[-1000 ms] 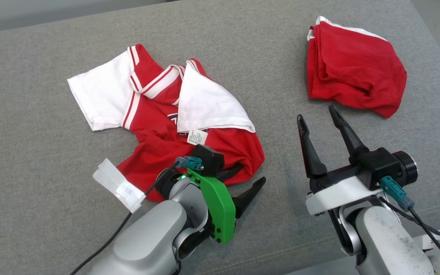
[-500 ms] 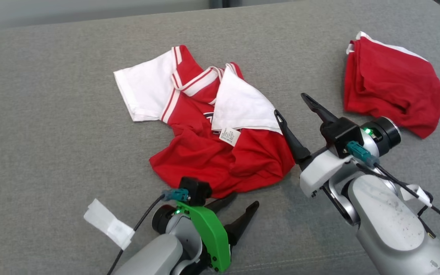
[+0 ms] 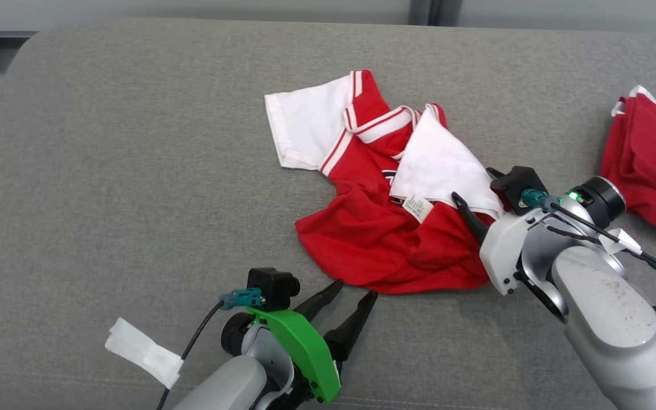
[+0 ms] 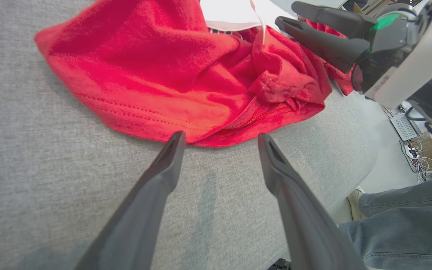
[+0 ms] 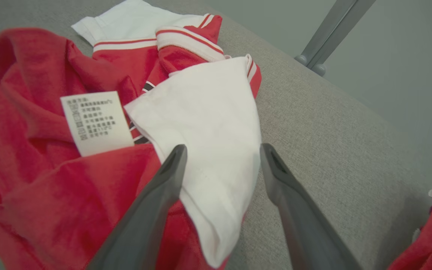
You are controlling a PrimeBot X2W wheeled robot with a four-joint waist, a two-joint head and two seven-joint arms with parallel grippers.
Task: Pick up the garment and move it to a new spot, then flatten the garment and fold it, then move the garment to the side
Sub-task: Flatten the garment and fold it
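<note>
The garment, a red shirt with white sleeves and a striped collar, lies crumpled in the middle of the grey cushion. My left gripper is open, its tips resting on the cushion just short of the red hem, with nothing between them. My right gripper is open at the garment's right edge. In the right wrist view its fingers straddle the corner of the folded-over white sleeve, beside the care label. The left wrist view also shows the right gripper above the crumpled red fabric.
A second red cloth lies bunched at the cushion's right end. A white paper tag hangs on the left arm's cable. A person's leg in jeans stands past the cushion's near edge. A grey metal post rises behind the cushion.
The camera has swung left. My right gripper has moved from open cushion to the garment's right edge, over the white sleeve. My left gripper has drawn back off the red hem.
</note>
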